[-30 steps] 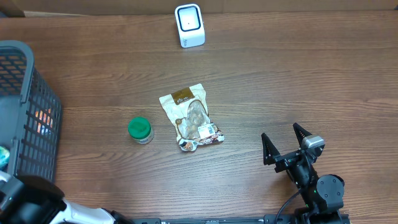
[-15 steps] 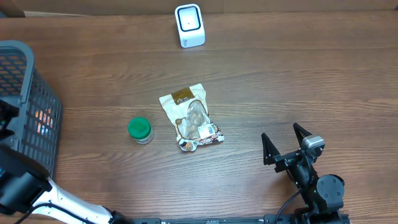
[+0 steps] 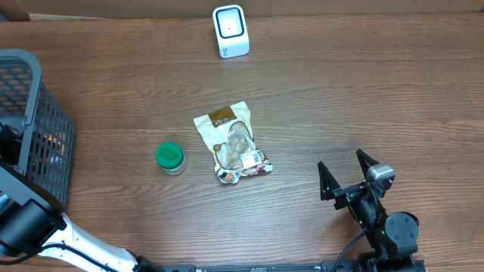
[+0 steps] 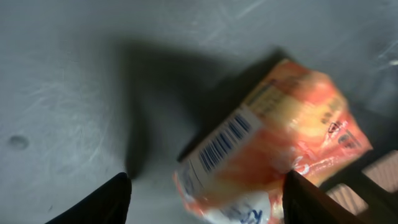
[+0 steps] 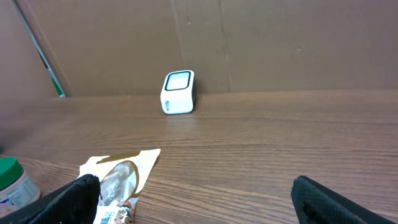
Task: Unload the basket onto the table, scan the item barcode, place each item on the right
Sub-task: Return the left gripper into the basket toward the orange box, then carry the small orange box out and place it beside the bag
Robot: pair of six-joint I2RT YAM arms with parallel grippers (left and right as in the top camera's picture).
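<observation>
The left gripper is hovering in the basket, jaws spread around an orange packet. The right gripper is resting near right, jaws wide apart.

The left arm reaches down at the near left, its left gripper parted. The right gripper sits near right, fingers spread wide.

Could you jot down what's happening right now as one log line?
left gripper: open, inside dark mesh plastic basket, facing orange barcoded plastic packet | right gripper: open, empty | white box-shaped scanner: nothing held to it
</observation>
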